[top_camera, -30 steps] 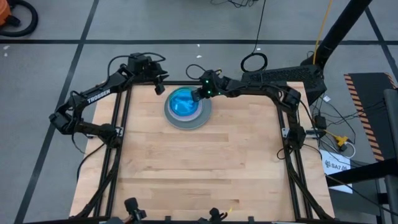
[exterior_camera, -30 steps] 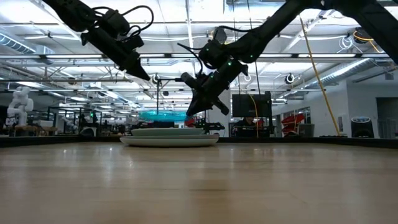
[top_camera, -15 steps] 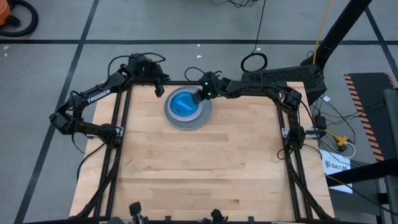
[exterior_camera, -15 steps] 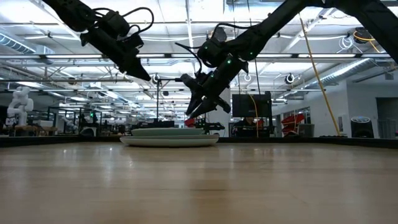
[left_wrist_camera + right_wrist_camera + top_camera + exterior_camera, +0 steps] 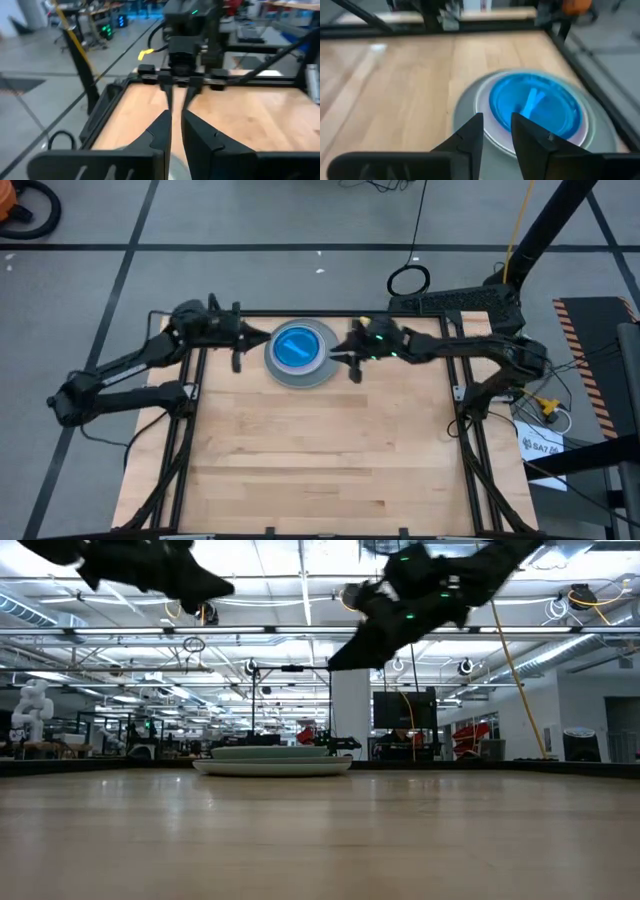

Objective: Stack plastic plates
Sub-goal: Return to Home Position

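The plastic plates stand in one stack (image 5: 300, 354) at the table's far middle. A teal-blue plate (image 5: 297, 346) lies on top and the large grey plate (image 5: 300, 377) is at the bottom. The plates between show only as pale rims. The stack also shows in the low view (image 5: 272, 760) and the right wrist view (image 5: 535, 107). My left gripper (image 5: 238, 348) hangs to the left of the stack, a little open and empty. My right gripper (image 5: 350, 362) hangs to its right, a little open and empty. Both are raised above the table.
Bare wooden tabletop (image 5: 320, 450) spreads from the stack to the near edge. A black frame (image 5: 190, 410) runs along the table's left, right and far sides. My right gripper also shows in the left wrist view (image 5: 177, 95), across the table.
My right gripper has lowered the teal-blue plate onto the stack and let go. It has then drawn back toward the table's right edge and risen. My left gripper has gone from the far edge to the stack's left side, toward the near edge.
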Tool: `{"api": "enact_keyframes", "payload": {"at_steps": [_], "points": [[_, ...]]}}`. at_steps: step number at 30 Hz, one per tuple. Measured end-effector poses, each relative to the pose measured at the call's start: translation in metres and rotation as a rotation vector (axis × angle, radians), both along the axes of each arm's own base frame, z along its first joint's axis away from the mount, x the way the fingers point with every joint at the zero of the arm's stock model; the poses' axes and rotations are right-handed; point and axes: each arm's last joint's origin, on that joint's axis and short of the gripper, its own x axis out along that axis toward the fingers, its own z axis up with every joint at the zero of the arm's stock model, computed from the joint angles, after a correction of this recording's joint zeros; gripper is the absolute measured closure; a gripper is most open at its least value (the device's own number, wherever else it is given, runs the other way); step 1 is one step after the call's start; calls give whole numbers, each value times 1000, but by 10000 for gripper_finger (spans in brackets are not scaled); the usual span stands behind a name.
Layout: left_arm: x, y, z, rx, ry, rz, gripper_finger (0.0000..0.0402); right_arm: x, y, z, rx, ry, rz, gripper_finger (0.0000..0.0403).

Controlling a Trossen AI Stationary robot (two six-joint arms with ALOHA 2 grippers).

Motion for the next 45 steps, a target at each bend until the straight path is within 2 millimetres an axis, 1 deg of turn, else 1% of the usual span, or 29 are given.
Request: {"api": "enact_keyframes", "payload": {"at_steps": [2, 5, 10, 14, 17, 19, 21, 26, 32, 36, 40, 45], "points": [[-9, -13, 7, 21, -15, -19, 354, -20, 8, -3, -30, -64, 11, 313], [-25, -28, 15, 40, -28, 22, 355, -49, 18, -9, -63, -100, 20, 317], [-48, -52, 17, 17, -18, 5, 355, -89, 32, -17, -95, -122, 22, 324], [-67, -67, 19, -9, -38, 23, 355, -115, 42, -23, -116, -171, 17, 330], [-81, -77, 20, -31, -68, 28, 355, -130, 47, -29, -138, -192, -17, 335], [-89, -82, 16, -36, -105, 14, 355, -140, 50, -34, -136, -213, -37, 338], [-95, -86, 8, -42, -128, 13, 355, -148, 53, -39, -127, -246, -45, 341], [-100, -88, -18, -78, -178, 35, 355, -164, 59, -54, -105, -311, -59, 346], [-95, -87, -56, -116, -175, 24, 355, -176, 65, -67, -100, -390, -53, 349], [-91, -87, -77, -124, -155, 6, 355, -177, 68, -57, -117, -507, -37, 349], [-84, -87, -90, -121, -158, -14, 355, -176, 70, -59, -112, -483, -30, 352], [-75, -85, -114, -118, -141, -28, 355, -177, 70, -59, -112, -484, -29, 357]]}}
